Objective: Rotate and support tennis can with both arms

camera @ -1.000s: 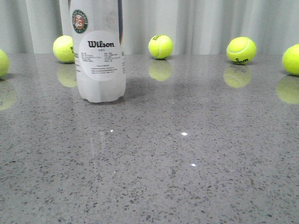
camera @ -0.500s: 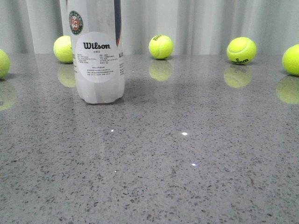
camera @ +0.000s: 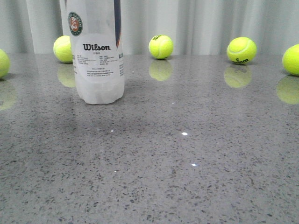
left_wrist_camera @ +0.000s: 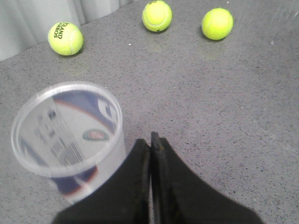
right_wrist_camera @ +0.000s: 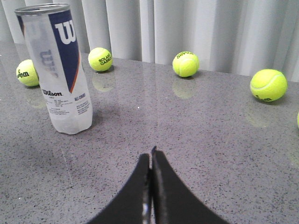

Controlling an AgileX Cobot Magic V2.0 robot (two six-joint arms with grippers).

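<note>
A speckled grey stone table (camera: pixel 187 177) carries five yellow-green tennis balls along its far edge, before the pale pleated curtain (camera: pixel 201 23): one (camera: pixel 160 46) mid-table, two (camera: pixel 241 50) (camera: pixel 291 59) toward its right end, two (camera: pixel 63 48) (camera: pixel 3 63) toward its left end. Each ball mirrors in the glossy top.

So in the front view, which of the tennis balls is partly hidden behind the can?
The ball at the back left, just left of the tennis can, which overlaps its right edge. The other four balls sit fully clear of the can.

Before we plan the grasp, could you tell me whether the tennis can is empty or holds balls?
Empty. The left wrist view looks down through the open top of the can and shows only label; its clear lower body holds nothing.
</note>
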